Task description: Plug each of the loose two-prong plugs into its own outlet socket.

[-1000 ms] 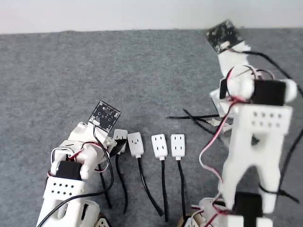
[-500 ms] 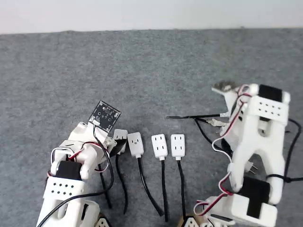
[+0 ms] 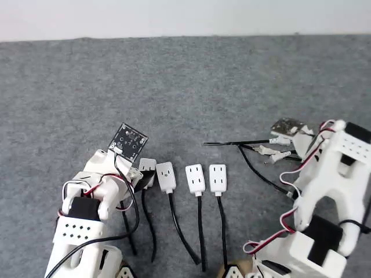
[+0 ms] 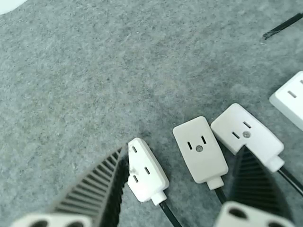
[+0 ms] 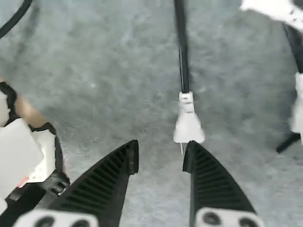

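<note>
While the left claw (image 4: pixel 183 152) and right claw (image 5: pixel 162 147) gape, blocky white sockets (image 3: pixel 195 178) dot grey felt (image 3: pixel 174 87).

Rough, matt grey cloth (image 3: pixel 174 75) over the table. Smooth, slightly glossy white plastic on outlet sockets (image 4: pixel 199 149) and plug (image 5: pixel 188 125), with a thin metal prong. Ribbed matt black plastic for the fingers (image 5: pixel 111 172) of the right gripper (image 5: pixel 162 149).

The high view looks down over the grey table (image 3: pixel 174 75); the left wrist view faces down, close over the outlet sockets (image 4: pixel 199 149), shared with it; the right wrist view hangs close above a plug (image 5: pixel 188 125).
</note>
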Motion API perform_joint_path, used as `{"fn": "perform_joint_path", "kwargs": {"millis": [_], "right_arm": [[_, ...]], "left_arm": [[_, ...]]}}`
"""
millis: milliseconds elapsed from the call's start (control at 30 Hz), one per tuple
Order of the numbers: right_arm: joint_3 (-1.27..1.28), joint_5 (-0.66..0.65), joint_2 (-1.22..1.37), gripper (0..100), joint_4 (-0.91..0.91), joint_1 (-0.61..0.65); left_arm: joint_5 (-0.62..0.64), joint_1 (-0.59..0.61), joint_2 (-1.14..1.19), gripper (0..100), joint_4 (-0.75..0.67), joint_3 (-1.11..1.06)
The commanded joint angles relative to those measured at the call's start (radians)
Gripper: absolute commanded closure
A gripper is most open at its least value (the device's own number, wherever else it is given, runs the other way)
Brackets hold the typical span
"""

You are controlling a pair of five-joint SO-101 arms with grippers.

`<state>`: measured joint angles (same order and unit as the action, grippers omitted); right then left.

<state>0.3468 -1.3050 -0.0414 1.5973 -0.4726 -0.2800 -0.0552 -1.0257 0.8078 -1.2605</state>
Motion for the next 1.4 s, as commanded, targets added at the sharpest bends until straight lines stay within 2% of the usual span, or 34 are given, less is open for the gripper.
{"fn": "perform_joint_path", "kwargs": {"millis": [0,100,600,1067,1133,1200,1233,1300,1367], "right_arm": [[0.041,-0.032,-0.008,79.8,-0.022,0.01],[0.069,-0.066,-0.008,79.4,-0.059,0.01],[0.213,-0.071,-0.007,79.4,-0.401,-0.03],[0.206,-0.072,0.202,79.5,-0.423,-0.058],[0.206,-0.072,0.205,83.5,-0.423,-0.058],[0.206,-0.072,0.209,96.8,-0.424,-0.054],[0.206,-0.071,0.211,99.8,-0.429,-0.053],[0.21,-0.071,0.211,96.3,-0.443,-0.054],[0.21,-0.068,0.213,99.2,-0.458,-0.056]], "left_arm": [[0.0,-0.008,0.0,66,-0.028,0.008],[0.0,-0.008,0.0,66,-0.028,0.008],[0.0,-0.008,0.0,66,-0.028,0.008],[0.0,-0.008,0.002,66,-0.049,-0.004],[0.0,-0.008,0.002,66,-0.074,-0.018],[0.0,-0.008,0.002,66,-0.08,-0.022],[0.0,-0.008,0.002,66,-0.08,-0.022],[0.0,-0.008,0.002,66,-0.08,-0.022],[0.0,-0.008,0.002,66,-0.081,-0.022]]}}
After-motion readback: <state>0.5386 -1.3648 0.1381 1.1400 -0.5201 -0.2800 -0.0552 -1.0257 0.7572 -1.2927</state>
